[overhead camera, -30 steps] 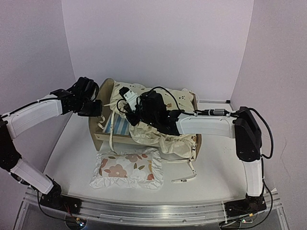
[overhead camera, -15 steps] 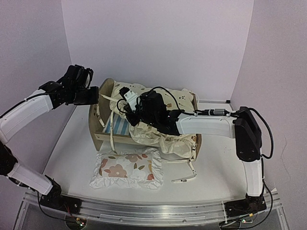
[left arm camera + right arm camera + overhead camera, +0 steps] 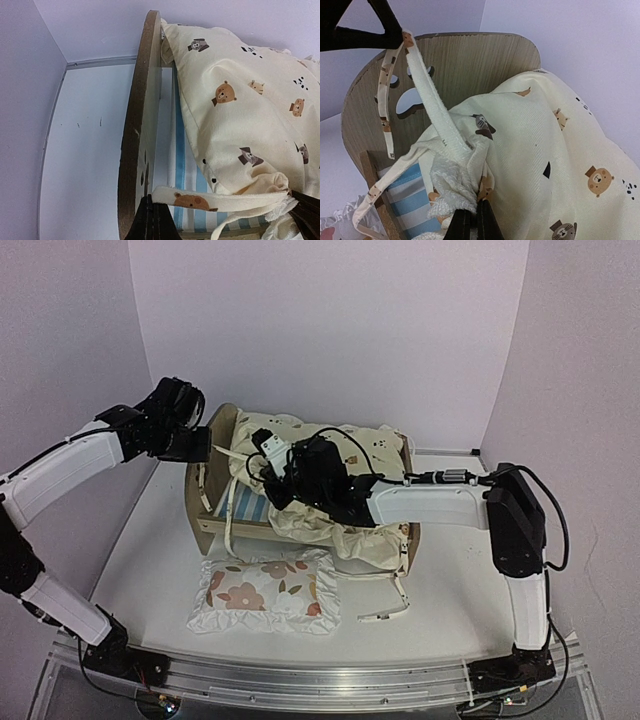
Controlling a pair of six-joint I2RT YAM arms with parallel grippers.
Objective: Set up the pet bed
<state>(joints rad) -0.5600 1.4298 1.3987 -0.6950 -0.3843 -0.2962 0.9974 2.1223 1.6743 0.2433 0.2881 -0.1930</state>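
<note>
Mostly, a crumpled cushion (image 3: 330, 530) covers the pet bed (image 3: 132, 145), pillow (image 3: 265, 590) alongside

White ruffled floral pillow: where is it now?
Top view: the white ruffled floral pillow lies flat on the white table, left of centre, just in front of the light-wood pet bed, outside it.

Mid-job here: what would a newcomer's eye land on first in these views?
The cream animal-print cushion is heaped crookedly over the pet bed at centre. The left fingers pinch its tie string taut up by the headboard, while the right fingers grip a bunched corner. A floral pillow lies in front of the bed.
</note>
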